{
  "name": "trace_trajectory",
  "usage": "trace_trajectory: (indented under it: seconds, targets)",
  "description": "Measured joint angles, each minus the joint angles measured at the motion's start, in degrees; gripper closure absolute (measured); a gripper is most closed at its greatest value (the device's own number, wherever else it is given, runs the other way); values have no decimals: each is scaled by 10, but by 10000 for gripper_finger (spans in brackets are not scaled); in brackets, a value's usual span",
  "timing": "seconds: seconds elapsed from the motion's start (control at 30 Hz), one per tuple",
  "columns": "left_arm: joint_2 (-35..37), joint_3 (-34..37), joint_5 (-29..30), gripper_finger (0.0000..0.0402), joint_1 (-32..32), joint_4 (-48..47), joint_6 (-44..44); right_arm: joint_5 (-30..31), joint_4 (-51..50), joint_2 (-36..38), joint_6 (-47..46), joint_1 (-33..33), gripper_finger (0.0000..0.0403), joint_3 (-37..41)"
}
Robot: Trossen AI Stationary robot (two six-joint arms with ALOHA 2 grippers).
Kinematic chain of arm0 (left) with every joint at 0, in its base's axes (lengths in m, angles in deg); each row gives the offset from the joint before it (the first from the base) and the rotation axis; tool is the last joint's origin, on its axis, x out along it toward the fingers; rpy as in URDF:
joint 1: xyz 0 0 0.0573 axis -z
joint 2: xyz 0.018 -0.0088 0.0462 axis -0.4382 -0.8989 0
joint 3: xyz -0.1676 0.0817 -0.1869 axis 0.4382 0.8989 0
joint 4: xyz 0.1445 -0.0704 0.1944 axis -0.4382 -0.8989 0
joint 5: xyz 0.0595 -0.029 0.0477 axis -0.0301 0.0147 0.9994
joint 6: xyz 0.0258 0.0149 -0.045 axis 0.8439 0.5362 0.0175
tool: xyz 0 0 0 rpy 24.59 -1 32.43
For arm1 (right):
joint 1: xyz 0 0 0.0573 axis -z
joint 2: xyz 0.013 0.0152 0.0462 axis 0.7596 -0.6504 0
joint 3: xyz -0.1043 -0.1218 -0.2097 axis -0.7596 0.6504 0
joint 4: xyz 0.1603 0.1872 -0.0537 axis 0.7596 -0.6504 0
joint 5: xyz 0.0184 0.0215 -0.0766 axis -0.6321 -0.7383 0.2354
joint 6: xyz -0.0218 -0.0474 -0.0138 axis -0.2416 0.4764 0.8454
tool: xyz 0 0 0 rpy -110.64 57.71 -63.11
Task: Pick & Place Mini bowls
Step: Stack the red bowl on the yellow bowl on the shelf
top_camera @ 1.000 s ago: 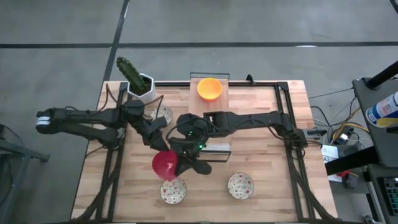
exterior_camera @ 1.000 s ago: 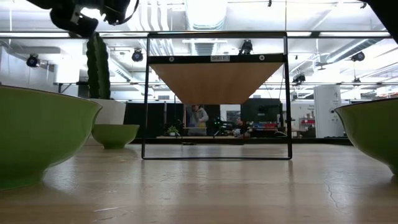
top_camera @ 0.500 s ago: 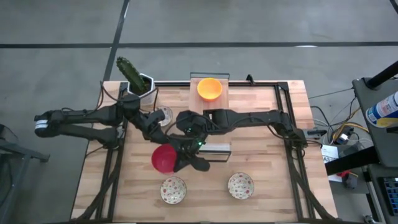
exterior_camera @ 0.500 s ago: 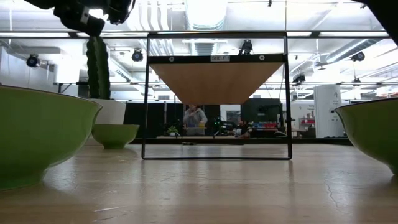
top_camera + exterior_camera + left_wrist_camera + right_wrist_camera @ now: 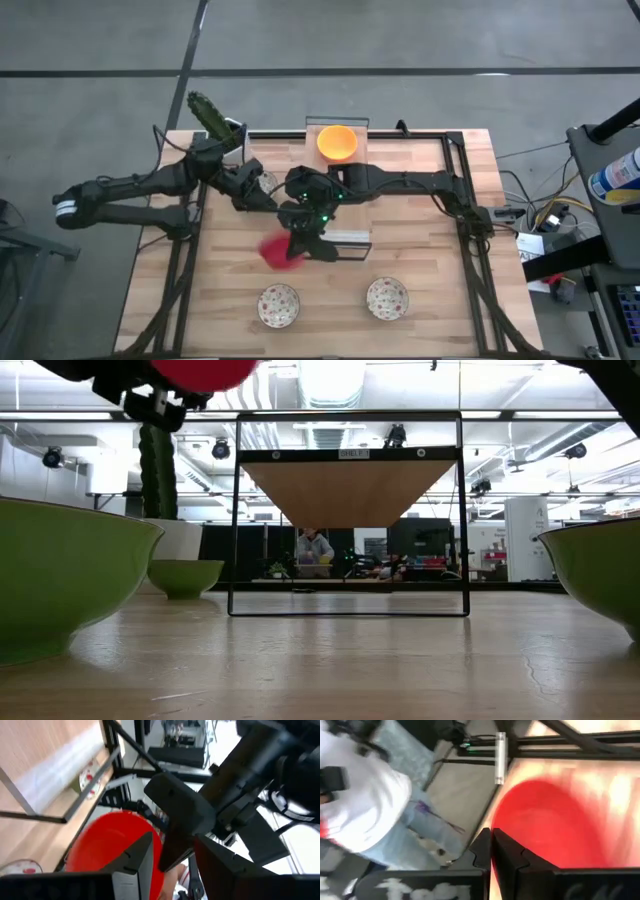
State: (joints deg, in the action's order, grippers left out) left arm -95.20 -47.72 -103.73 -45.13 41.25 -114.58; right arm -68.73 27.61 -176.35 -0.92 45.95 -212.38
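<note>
right jaws (image 5: 305, 243) clamped on red bowl (image 5: 279, 250), now tilted, lifted high

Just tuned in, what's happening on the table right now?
The right gripper holds the red mini bowl by its rim, lifted off the table near the middle. The left gripper sits close beside it, not holding anything visible. The orange bowl sits on the raised wooden shelf at the back, and two floral bowls rest along the front edge.
</note>
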Motion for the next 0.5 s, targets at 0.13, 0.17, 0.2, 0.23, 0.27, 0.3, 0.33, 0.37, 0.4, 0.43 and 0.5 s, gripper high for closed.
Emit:
trace_trajectory:
  seconds: [0.13, 0.17, 0.2, 0.23, 0.27, 0.3, 0.33, 0.37, 0.4, 0.43, 0.5]
  targets:
    - [1, 0, 3, 266, -30, -1, 0, 27, -41, 5, 18, 5, 395, 0]
    - [2, 0, 3, 266, -36, 3, 0, 36, -52, 8, 20, 7, 395, 0]
    - [3, -1, 3, 266, -41, 7, -1, 47, -69, 11, 23, 9, 395, 0]
    - [5, -3, 4, 266, -46, 11, -1, 60, -81, 14, 29, 11, 395, 0]
    - [6, -5, 4, 266, -50, 18, -2, 74, -91, 17, 36, 13, 395, 0]
    - [7, -9, 4, 266, -53, 29, -3, 90, -102, 21, 41, 15, 395, 0]
    - [8, -13, 4, 266, -57, 40, -6, 110, -111, 23, 47, 15, 395, 0]
    - [10, -18, 4, 266, -59, 50, -7, 129, -115, 28, 53, 17, 395, 0]
    - [11, -23, 4, 266, -61, 65, -7, 148, -122, 34, 59, 19, 395, 0]
    - [11, -29, 7, 266, -62, 78, -7, 167, -128, 40, 65, 20, 395, 0]
    - [13, -42, 15, 266, -61, 100, -2, 208, -129, 53, 74, 22, 395, 0]
